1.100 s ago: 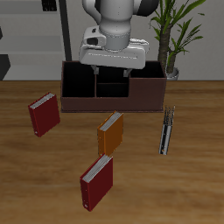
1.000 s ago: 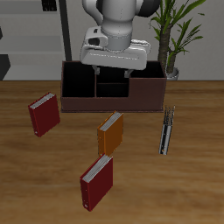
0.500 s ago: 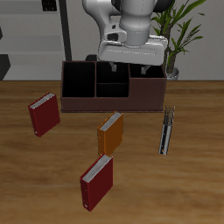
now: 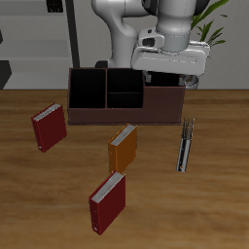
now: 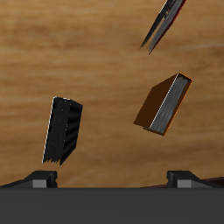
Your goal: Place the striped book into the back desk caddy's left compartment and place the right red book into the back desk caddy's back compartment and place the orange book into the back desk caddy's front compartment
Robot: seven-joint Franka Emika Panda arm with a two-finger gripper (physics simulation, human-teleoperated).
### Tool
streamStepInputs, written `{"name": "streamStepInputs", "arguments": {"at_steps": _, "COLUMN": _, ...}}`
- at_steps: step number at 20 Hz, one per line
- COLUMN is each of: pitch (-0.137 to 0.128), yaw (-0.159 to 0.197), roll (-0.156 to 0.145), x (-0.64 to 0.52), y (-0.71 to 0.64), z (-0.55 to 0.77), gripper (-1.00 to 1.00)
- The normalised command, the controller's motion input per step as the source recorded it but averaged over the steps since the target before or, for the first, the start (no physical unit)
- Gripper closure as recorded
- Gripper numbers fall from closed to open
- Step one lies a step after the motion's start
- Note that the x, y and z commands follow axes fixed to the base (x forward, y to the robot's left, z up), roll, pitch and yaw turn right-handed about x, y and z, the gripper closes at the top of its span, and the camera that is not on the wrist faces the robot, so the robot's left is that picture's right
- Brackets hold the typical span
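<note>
The back desk caddy is a long maroon box with black-lined cells at the back of the table. My gripper hangs open and empty above its end nearest the plant. In front of that end, the striped book lies on the wood. The orange book lies mid-table. The right red book lies off the caddy's other end. In the wrist view my fingertips stand wide apart, and a dark book lies beyond the orange one; I cannot tell which red book it is.
A second red book lies near the table's front edge. A potted plant stands behind the caddy, close to my gripper. A grey shelf unit stands at the back.
My gripper has travelled along the top of the caddy from its middle to the end by the plant. It stays open. No book has moved.
</note>
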Motion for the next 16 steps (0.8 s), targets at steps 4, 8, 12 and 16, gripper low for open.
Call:
{"name": "streamStepInputs", "arguments": {"at_steps": 4, "pitch": -0.024, "yaw": -0.006, "roll": -0.009, "x": 0.1, "y": 0.19, "z": -0.1, "gripper": -1.0}}
{"name": "streamStepInputs", "arguments": {"at_steps": 8, "pitch": 0.008, "yaw": 0.012, "roll": 0.064, "x": 0.19, "y": 0.35, "z": -0.24, "gripper": -1.0}}
{"name": "streamStepInputs", "arguments": {"at_steps": 12, "pitch": -0.005, "yaw": -0.018, "roll": 0.028, "x": 0.08, "y": 0.2, "z": -0.28, "gripper": -1.0}}
{"name": "streamStepInputs", "arguments": {"at_steps": 16, "pitch": -0.02, "yaw": -0.009, "roll": 0.043, "x": 0.0, "y": 0.14, "z": -0.21, "gripper": -1.0}}
